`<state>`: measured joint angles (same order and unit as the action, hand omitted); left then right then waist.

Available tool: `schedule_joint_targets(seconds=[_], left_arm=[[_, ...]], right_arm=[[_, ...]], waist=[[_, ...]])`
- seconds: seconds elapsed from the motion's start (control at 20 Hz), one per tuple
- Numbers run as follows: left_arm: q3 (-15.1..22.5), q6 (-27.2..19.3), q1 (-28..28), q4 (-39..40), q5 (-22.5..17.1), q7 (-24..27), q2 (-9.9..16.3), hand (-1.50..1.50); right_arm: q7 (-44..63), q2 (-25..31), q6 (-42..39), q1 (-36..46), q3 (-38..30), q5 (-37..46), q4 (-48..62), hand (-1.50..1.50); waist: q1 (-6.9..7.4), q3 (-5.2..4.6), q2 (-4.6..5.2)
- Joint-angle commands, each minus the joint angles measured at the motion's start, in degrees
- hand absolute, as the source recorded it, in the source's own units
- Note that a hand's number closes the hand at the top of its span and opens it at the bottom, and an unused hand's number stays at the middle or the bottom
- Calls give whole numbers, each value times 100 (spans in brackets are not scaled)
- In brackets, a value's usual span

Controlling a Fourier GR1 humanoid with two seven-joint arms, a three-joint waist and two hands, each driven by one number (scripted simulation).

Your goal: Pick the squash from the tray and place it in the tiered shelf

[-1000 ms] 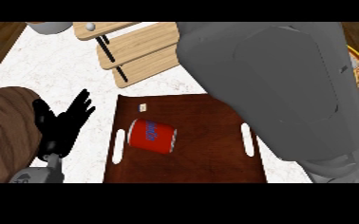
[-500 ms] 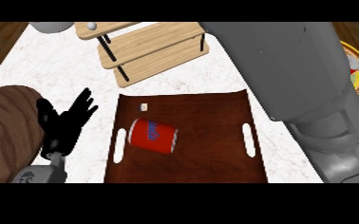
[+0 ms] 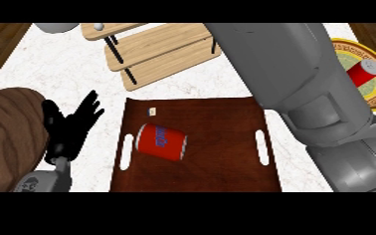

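The brown tray (image 3: pixel 220 179) with two white handle slots lies in the middle of the counter. A red can (image 3: pixel 161 140) lies on its side on the tray, and a tiny pale speck (image 3: pixel 152 111) sits near the tray's far left corner. The wooden tiered shelf (image 3: pixel 165 55) stands behind the tray. A small pale round thing (image 3: pixel 98 27) rests on its top tier; I cannot tell whether it is the squash. My left hand (image 3: pixel 70 127) is open beside the tray's left edge, fingers up. My right forearm (image 3: pixel 294 79) passes to the right of the tray and runs out at the top, so the right hand is hidden.
A yellow-rimmed plate (image 3: pixel 343 47) at the right edge carries a red can (image 3: pixel 362 74). A brown wooden round thing (image 3: pixel 18 129) sits at the left edge behind my left hand. A grey rounded object (image 3: pixel 55 27) shows at the top left.
My right forearm has swung to the right, uncovering more of the shelf and the tray's far right corner. The left hand and the red can have stayed put.
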<state>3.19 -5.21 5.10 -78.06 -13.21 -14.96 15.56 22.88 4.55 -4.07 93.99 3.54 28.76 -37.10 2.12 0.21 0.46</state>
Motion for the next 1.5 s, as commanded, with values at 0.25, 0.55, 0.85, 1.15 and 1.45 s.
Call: schedule_joint_targets(seconds=[0.25, 0.55, 0.85, 1.15, 1.45], left_arm=[[45, 96, -96, 333, 71, 142, -182, 0], [-141, 268, -96, 241, -33, 145, -24, 0], [-141, 82, 202, 355, 50, -167, -130, 0], [-43, 112, -57, 92, 184, -74, -97, 0], [-114, 192, -23, 161, 83, -49, -162, 0]], right_arm=[[-1055, 36, 613, 224, -178, 299, 1238, 150], [-1523, -98, 771, 379, -347, 272, 1665, 150], [-1541, -148, 672, 538, -199, 515, 1952, 150], [-1267, 102, 1169, 589, -1138, -229, 1938, -150], [-1217, -3, 1411, 687, -1797, -851, 1826, -150]], waist=[[48, -35, 54], [80, -35, 60], [7, -34, 43], [56, -29, 45], [30, -29, 30]])
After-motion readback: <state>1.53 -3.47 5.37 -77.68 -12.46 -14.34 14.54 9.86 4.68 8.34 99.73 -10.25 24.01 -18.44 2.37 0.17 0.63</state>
